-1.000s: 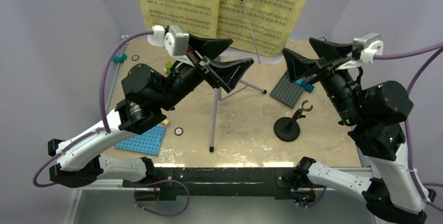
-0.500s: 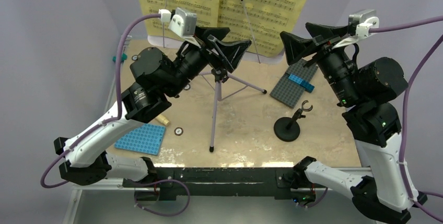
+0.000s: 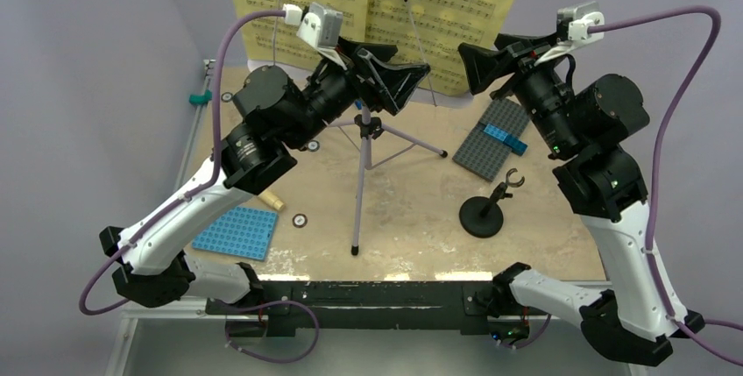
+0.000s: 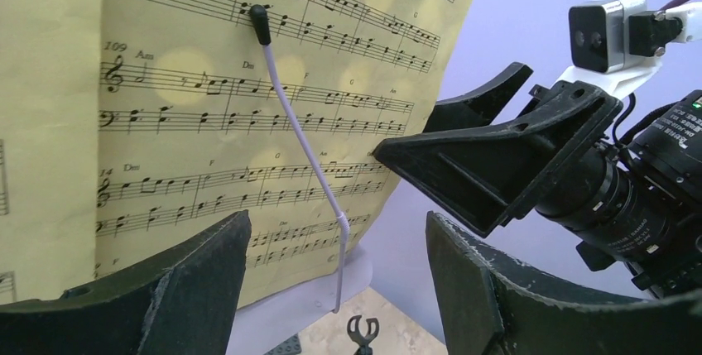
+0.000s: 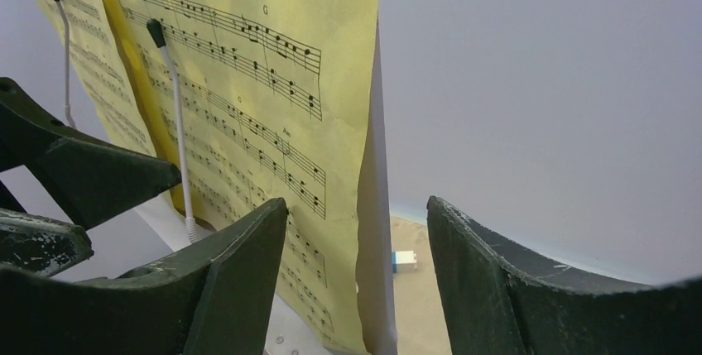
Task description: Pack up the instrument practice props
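Note:
The yellow sheet-music pages (image 3: 377, 3) lean on the pale lilac desk (image 5: 377, 247) of the tripod music stand (image 3: 362, 174) at the back. Thin white page-holder arms (image 4: 298, 123) lie across them. My left gripper (image 3: 405, 59) hangs open in front of the pages' lower middle with nothing between its fingers (image 4: 335, 289). My right gripper (image 3: 480, 47) is open too. In its wrist view (image 5: 356, 280) the right edge of the page and desk stands between the jaws, touching neither. The black round-base mic stand (image 3: 484, 214) sits on the table at front right.
A grey baseplate (image 3: 486, 152) with a blue brick lies right of the tripod. A blue baseplate (image 3: 237, 234) lies at the front left. A cream object (image 3: 273, 203) shows partly under my left arm. A blue-and-white brick (image 5: 403, 261) lies behind the desk. The two grippers are close together.
Both arms have swung back toward the sheet music. Both pairs of jaws have narrowed a little, and the right gripper now straddles the page's right edge.

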Tool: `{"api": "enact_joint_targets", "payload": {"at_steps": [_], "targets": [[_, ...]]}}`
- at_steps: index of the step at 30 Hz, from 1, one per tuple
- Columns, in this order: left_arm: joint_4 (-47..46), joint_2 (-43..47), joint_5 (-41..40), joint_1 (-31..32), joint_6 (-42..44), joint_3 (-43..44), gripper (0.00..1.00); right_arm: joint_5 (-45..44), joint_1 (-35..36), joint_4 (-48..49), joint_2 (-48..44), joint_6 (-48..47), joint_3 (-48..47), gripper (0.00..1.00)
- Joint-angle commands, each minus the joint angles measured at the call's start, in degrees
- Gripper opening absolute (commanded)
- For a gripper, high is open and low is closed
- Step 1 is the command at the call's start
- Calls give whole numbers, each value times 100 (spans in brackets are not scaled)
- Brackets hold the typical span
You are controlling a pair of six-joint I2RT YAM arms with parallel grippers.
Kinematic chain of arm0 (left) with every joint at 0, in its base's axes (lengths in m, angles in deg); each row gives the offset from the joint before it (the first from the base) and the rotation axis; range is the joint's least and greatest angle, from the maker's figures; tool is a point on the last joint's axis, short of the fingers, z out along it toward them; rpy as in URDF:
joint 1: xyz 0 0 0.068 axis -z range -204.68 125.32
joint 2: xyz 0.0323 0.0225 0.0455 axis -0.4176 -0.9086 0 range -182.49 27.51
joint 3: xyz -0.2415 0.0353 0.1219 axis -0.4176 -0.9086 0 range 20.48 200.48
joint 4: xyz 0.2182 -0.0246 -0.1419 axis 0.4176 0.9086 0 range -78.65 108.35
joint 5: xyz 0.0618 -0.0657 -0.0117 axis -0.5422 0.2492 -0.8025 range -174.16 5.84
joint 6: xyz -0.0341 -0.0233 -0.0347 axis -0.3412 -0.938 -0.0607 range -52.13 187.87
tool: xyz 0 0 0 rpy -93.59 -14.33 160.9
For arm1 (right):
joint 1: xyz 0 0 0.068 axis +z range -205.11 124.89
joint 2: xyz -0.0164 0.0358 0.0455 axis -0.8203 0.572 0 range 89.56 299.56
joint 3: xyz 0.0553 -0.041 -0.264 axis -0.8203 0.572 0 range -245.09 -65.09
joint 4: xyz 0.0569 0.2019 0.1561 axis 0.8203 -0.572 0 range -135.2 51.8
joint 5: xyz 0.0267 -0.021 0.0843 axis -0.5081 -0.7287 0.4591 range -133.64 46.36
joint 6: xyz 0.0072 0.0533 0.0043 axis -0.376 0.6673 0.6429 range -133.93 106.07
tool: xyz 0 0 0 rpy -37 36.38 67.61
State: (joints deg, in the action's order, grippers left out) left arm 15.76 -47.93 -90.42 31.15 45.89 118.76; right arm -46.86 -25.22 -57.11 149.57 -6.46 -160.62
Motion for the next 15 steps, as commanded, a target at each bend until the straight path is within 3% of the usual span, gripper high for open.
{"api": "enact_joint_targets", "payload": {"at_steps": [1,15], "targets": [[-109,-163,379,-64,-96,420,80,195,-44,365,-29,118,12,66],[-177,-395,472,-81,-139,605,77,274,-49,313,-101,146,52,66]]}}
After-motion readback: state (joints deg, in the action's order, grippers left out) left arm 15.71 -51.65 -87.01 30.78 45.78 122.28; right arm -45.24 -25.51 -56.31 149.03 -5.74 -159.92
